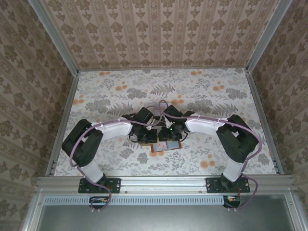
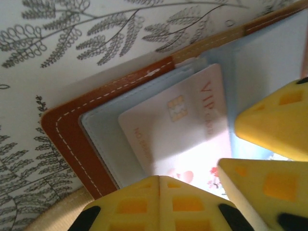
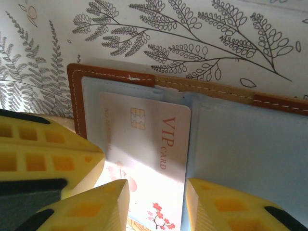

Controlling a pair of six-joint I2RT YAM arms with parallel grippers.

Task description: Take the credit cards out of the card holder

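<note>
The card holder (image 3: 76, 96), brown-rimmed with pale blue inner panels, lies open on the floral table (image 3: 202, 29). A credit card (image 3: 144, 139), white-pink with a gold chip and red "VIP CARD" lettering, lies on its left panel. My right gripper (image 3: 154, 185) is open, one finger over the card and the other at its right edge. My left gripper (image 2: 159, 177) is shut, its fingers closed flat together at the near edge of the card (image 2: 178, 130) and holder (image 2: 67, 139). From above, both grippers (image 1: 147, 137) (image 1: 169, 137) meet over the holder (image 1: 156, 148).
The patterned table surface (image 1: 110, 96) spreads out on all sides, bounded by wallpapered walls (image 1: 159, 33) and a metal frame. The two arms arch inward from their bases at the near rail (image 1: 163, 183), crowding the space over the holder.
</note>
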